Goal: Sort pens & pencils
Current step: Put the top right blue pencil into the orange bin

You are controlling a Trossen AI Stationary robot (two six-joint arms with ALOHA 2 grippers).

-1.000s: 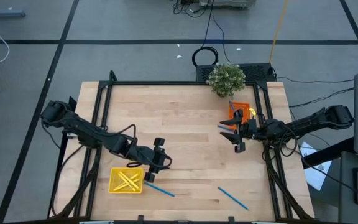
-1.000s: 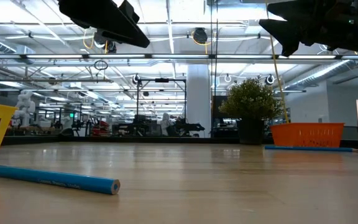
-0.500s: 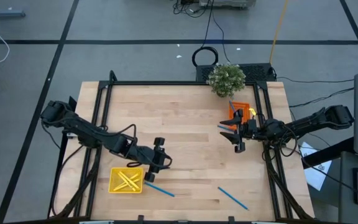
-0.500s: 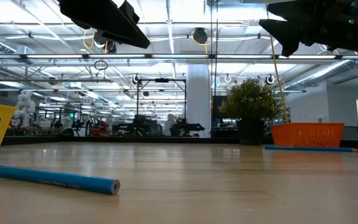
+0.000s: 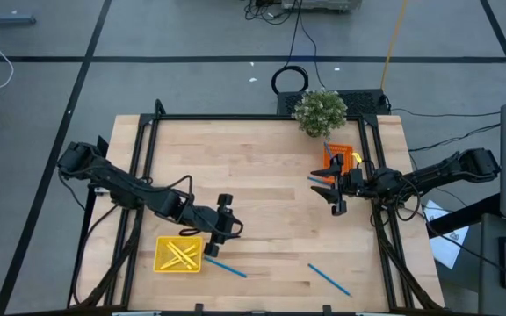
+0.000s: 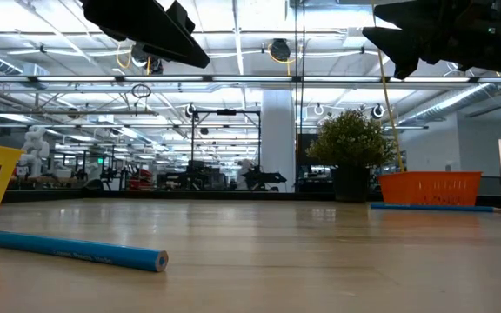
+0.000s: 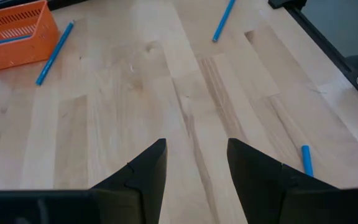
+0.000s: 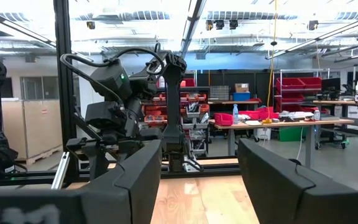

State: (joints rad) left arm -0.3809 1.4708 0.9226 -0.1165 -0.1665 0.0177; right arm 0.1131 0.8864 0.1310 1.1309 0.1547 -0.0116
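Note:
A few yellow pencils lie crossed in the yellow tray [image 5: 179, 254] at the near left. One blue pencil [image 5: 227, 266] lies flat on the table just right of that tray, and another blue pencil [image 5: 329, 280] lies near the front edge. A third blue pencil [image 5: 317, 180] lies beside the orange tray [image 5: 343, 158] at the far right; it shows too in the left wrist view [image 7: 55, 53]. My left gripper [image 5: 231, 224] hovers open above the table beside the yellow tray, empty [image 7: 194, 155]. My right gripper [image 5: 330, 191] hangs open in the air near the orange tray, empty [image 8: 199, 162].
A potted plant [image 5: 320, 111] stands at the far edge behind the orange tray. A black frame [image 5: 235, 117] runs round the table. Bare wood [image 5: 262, 175] lies between the two arms. The orange tray holds something blue; I cannot make out what.

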